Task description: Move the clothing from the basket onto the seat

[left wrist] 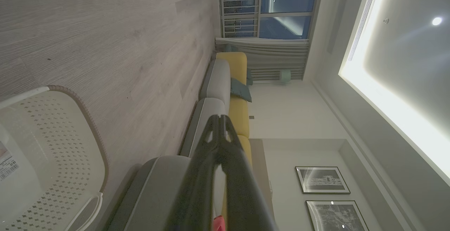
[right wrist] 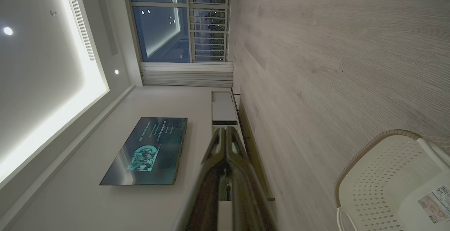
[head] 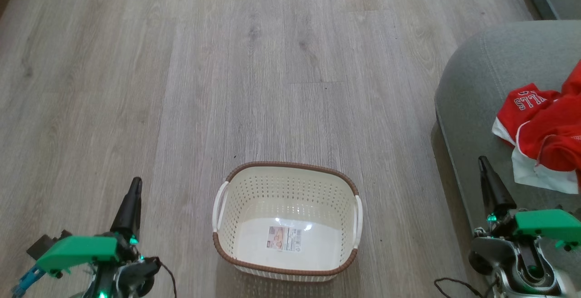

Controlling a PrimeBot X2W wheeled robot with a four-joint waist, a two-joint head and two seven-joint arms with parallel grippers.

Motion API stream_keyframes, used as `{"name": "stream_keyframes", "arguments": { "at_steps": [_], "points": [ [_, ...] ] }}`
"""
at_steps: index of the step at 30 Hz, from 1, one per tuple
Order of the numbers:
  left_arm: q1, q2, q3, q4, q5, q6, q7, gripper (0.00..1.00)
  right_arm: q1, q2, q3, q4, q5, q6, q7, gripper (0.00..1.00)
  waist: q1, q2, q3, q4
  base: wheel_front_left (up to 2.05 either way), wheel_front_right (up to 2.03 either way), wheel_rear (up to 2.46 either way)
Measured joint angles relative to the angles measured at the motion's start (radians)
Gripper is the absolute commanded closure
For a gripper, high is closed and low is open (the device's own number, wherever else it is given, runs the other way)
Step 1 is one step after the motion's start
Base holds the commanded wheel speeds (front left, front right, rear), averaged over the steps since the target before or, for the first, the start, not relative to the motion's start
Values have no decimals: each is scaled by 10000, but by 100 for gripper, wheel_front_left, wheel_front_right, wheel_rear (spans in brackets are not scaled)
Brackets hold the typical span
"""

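The cream perforated basket (head: 287, 220) with its brown rim stands on the wood floor at bottom centre, holding nothing but a label on its bottom. Red and white clothing (head: 544, 134) lies bunched on the grey seat (head: 476, 85) at the right edge. My left gripper (head: 135, 184) is shut at the lower left, left of the basket, with nothing in it. My right gripper (head: 482, 161) is shut at the lower right, over the seat's front edge, just left of the clothing. The basket (left wrist: 45, 153) and grey seat (left wrist: 154, 188) appear in the left wrist view behind the shut fingers (left wrist: 219, 125). The basket (right wrist: 393, 181) sits at the right wrist view's lower right, beside the shut fingers (right wrist: 225, 136).
Pale wood floor (head: 272, 62) stretches around and beyond the basket. A grey and yellow sofa (left wrist: 228, 83) runs along the wall toward a window. A wall television (right wrist: 147, 152) and a low cabinet (right wrist: 223, 108) stand across the room.
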Motion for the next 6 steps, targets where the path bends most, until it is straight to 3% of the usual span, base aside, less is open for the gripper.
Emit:
{"name": "stream_keyframes", "arguments": {
  "at_steps": [6],
  "points": [
    [0, 0, 0, 0, 0, 0, 0, 100, 0, 0, 0, 0, 0, 0, 0, 100, 0, 0, 0, 0, 0, 0, 0]
  ]
}}
